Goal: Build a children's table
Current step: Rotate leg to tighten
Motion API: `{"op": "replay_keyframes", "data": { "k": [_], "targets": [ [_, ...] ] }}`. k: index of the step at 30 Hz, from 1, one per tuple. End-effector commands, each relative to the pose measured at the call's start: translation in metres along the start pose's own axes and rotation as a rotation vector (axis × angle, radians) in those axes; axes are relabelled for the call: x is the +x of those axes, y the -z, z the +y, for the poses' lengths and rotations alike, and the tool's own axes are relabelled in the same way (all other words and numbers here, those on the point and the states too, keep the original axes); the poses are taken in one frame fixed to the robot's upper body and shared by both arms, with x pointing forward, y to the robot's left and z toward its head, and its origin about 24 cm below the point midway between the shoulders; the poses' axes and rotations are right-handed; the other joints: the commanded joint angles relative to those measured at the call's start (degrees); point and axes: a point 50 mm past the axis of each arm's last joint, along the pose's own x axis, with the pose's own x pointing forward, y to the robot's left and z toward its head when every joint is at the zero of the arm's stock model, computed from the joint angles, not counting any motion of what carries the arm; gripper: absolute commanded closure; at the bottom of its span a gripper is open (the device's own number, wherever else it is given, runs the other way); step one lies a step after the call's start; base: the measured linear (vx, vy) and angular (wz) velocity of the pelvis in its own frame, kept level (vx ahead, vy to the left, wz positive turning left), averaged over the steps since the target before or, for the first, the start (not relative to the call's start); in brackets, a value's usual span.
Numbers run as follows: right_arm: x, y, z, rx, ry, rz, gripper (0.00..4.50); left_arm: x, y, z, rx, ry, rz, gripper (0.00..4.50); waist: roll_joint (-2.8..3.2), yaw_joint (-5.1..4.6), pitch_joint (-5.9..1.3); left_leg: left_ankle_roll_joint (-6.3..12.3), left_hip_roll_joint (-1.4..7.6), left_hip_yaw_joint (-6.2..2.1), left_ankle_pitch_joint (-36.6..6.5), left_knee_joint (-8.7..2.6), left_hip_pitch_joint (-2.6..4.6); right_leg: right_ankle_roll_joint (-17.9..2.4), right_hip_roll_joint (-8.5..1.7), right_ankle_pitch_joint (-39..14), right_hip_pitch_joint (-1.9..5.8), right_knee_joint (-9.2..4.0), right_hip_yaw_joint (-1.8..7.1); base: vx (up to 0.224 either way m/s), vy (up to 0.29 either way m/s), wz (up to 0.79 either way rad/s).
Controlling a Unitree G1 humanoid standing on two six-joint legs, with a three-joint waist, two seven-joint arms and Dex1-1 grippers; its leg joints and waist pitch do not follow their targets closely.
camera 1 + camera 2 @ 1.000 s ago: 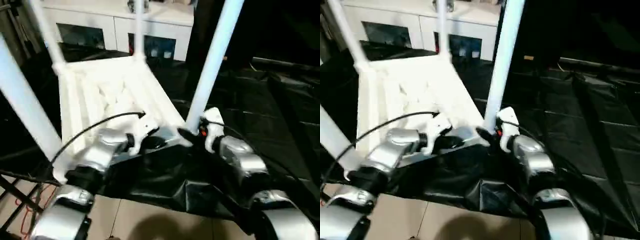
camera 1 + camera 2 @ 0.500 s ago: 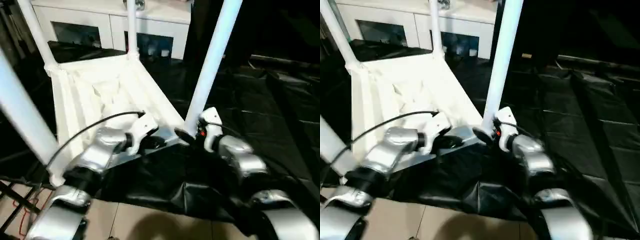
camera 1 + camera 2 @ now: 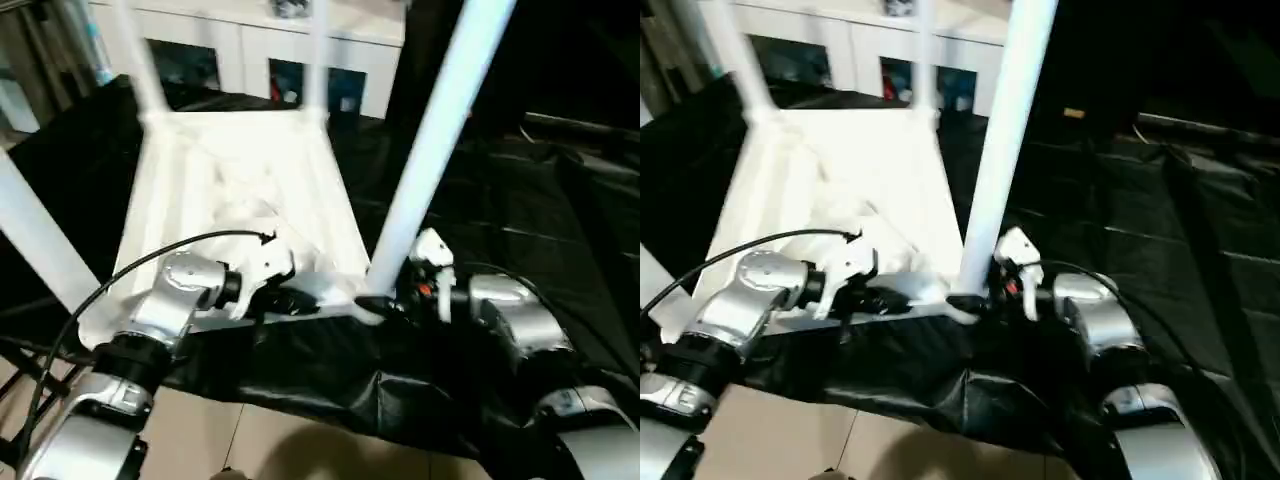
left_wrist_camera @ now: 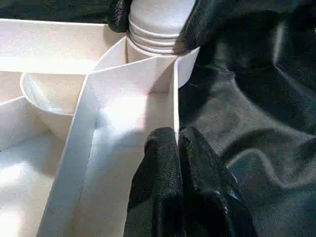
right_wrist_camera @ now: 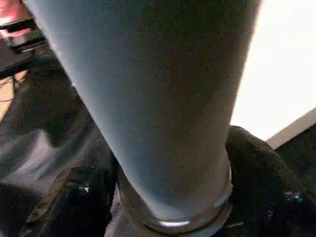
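The children's table lies upside down on a black sheet, its ribbed white top [image 3: 240, 170] facing up. Its legs stand upright in the corner sockets: the near right leg [image 3: 430, 150], a near left leg [image 3: 35, 240] and two far legs [image 3: 135, 55]. My left gripper [image 3: 295, 300] is shut on the thin near rim wall of the top [image 4: 176, 113], close to the near right socket. My right gripper [image 3: 375, 305] holds the base of the near right leg [image 5: 158, 98], one finger [image 5: 261, 182] on each side of it.
A black sheet [image 3: 520, 200] covers the floor under and to the right of the table. A white cabinet with glass fronts [image 3: 250, 50] stands behind it. Beige floor tiles [image 3: 250, 440] lie in front, with a black stand and red cable [image 3: 20, 370] at the lower left.
The head views have shifted, so the whole picture sits differently. Both grippers keep their places on the rim and the leg base.
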Motion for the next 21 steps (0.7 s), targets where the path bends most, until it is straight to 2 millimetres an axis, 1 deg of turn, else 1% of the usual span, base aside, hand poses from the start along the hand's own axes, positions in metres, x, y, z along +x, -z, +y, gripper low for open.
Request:
{"op": "replay_keyframes", "data": {
  "k": [1,2,4,7,8,9,10,11,12,13,14,15,16,17,18,19,21],
  "targets": [
    [0.011,0.007,0.012,0.017,-0.108,0.039,1.71,0.007,-0.004,-0.001,0.016,0.03,0.012,4.5,0.41,-0.06,-3.28,1.88,1.67,-0.3,-12.25,-3.45,0.48,-13.75,-3.08,-7.55,2.61,-3.69,2.06,0.0,0.0,0.0],
    [0.011,0.007,0.012,0.021,-0.114,0.037,1.71,0.008,-0.003,-0.001,0.016,0.032,0.011,4.5,0.47,-0.04,-3.31,1.9,1.67,-0.3,-12.02,-3.44,0.51,-13.87,-3.08,-7.07,2.62,-3.62,2.05,0.0,0.0,0.0],
    [0.011,0.007,0.014,0.027,-0.121,0.035,1.76,0.008,-0.003,-0.001,0.015,0.032,0.009,4.5,0.37,0.01,-3.34,2.13,1.6,-0.25,-11.43,-3.36,0.46,-14.1,-3.07,-6.09,2.67,-3.53,2.02,0.0,0.0,0.0],
    [0.013,0.009,0.015,0.031,-0.118,0.034,1.77,0.01,-0.003,0.0,0.012,0.016,0.007,4.5,0.37,0.01,-3.35,2.14,1.64,-0.26,-11.38,-3.35,0.43,-14.16,-3.13,-6.22,2.68,-3.55,2.02,0.0,0.0,0.0],
    [0.014,0.009,0.015,0.038,-0.108,0.027,1.77,0.011,-0.004,0.0,0.009,0.004,0.004,4.5,0.23,-0.01,-3.32,2.14,1.62,-0.23,-11.45,-3.34,0.43,-14.1,-3.11,-6.45,2.67,-3.6,2.02,0.0,0.0,0.0],
    [0.015,0.01,0.015,0.045,-0.09,0.017,1.78,0.013,-0.005,0.001,0.003,-0.012,-0.002,4.5,0.3,0.05,-3.3,2.1,1.63,-0.24,-11.64,-3.35,0.46,-13.99,-3.16,-7.02,2.64,-3.66,2.04,0.0,0.0,0.0],
    [0.018,0.01,0.011,0.059,-0.017,0.004,1.78,0.016,-0.006,0.003,-0.007,-0.042,-0.013,4.5,0.26,0.03,-3.22,1.92,1.65,-0.27,-12.01,-3.42,0.44,-13.79,-3.17,-7.9,2.61,-3.76,2.04,0.0,0.0,0.0],
    [0.018,0.01,0.011,0.059,-0.017,0.004,1.78,0.016,-0.006,0.003,-0.007,-0.042,-0.013,4.5,0.26,0.0,-3.15,1.71,1.65,-0.22,-12.35,-3.45,0.5,-13.61,-3.17,-8.57,2.49,-3.83,2.08,0.0,0.0,0.0],
    [0.023,0.011,0.002,0.075,0.141,0.001,1.78,0.022,-0.01,0.005,-0.016,-0.095,-0.024,4.5,0.23,-0.09,-3.06,1.27,1.59,-0.38,-13.55,-3.59,0.48,-13.01,-3.26,-11.14,2.54,-4.07,2.06,0.0,0.0,0.0],
    [0.026,0.013,-0.003,0.102,0.229,0.006,1.78,0.026,-0.012,0.005,-0.024,-0.119,-0.023,4.5,0.4,-0.61,-2.82,0.05,1.6,-0.48,-15.04,-3.84,0.73,-12.51,-3.41,-14.22,2.02,-4.4,2.22,0.0,0.0,0.0],
    [0.029,0.014,-0.007,0.122,0.303,0.005,1.78,0.031,-0.014,0.005,-0.03,-0.133,-0.024,4.5,0.4,-0.8,-2.77,-0.4,1.4,-0.62,-16.18,-3.87,0.75,-11.96,-3.5,-16.59,2.08,-4.72,2.19,0.0,0.0,0.0],
    [0.032,0.015,-0.009,0.144,0.357,-0.001,1.78,0.035,-0.016,0.004,-0.035,-0.145,-0.027,4.5,0.35,-1.06,-2.78,-1.38,1.41,-0.93,-17.39,-4.06,0.84,-10.8,-3.64,-20.61,2.08,-4.98,2.12,0.0,0.0,0.0],
    [0.035,0.015,-0.01,0.167,0.397,-0.007,1.78,0.04,-0.019,0.004,-0.042,-0.158,-0.032,4.5,0.21,-1.53,-2.75,-1.75,1.34,-1.12,-17.57,-4.21,0.5,-9.54,-3.59,-22.39,2.27,-5.16,2.08,0.0,0.0,0.0],
    [0.037,0.015,-0.011,0.178,0.412,-0.012,1.78,0.042,-0.02,0.003,-0.045,-0.165,-0.035,4.5,0.3,-1.61,-2.82,-1.66,1.33,-1.16,-17.89,-4.18,0.62,-9.28,-3.56,-22.78,2.16,-5.25,2.03,0.0,0.0,0.0],
    [0.041,0.015,-0.011,0.194,0.446,-0.018,1.78,0.047,-0.023,0.002,-0.048,-0.169,-0.04,4.5,0.19,-1.91,-2.8,-1.2,1.29,-1.04,-18.61,-4.05,0.77,-9.01,-3.45,-22.83,1.9,-5.52,2.14,0.0,0.0,0.0],
    [0.044,0.014,-0.011,0.203,0.467,-0.022,1.78,0.05,-0.025,0.001,-0.049,-0.17,-0.042,4.5,0.19,-2.11,-2.86,-0.8,1.29,-1.02,-18.55,-4.0,0.7,-9.22,-3.38,-22.14,1.87,-5.47,2.2,0.0,0.0,0.0],
    [0.055,0.012,-0.009,0.207,0.513,-0.025,1.78,0.06,-0.029,-0.003,-0.053,-0.174,-0.046,4.5,0.22,-2.34,-2.86,-0.68,1.24,-1.04,-18.35,-4.04,0.58,-9.32,-3.33,-21.8,1.82,-5.43,2.14,0.0,0.0,0.0]
  ]
}}
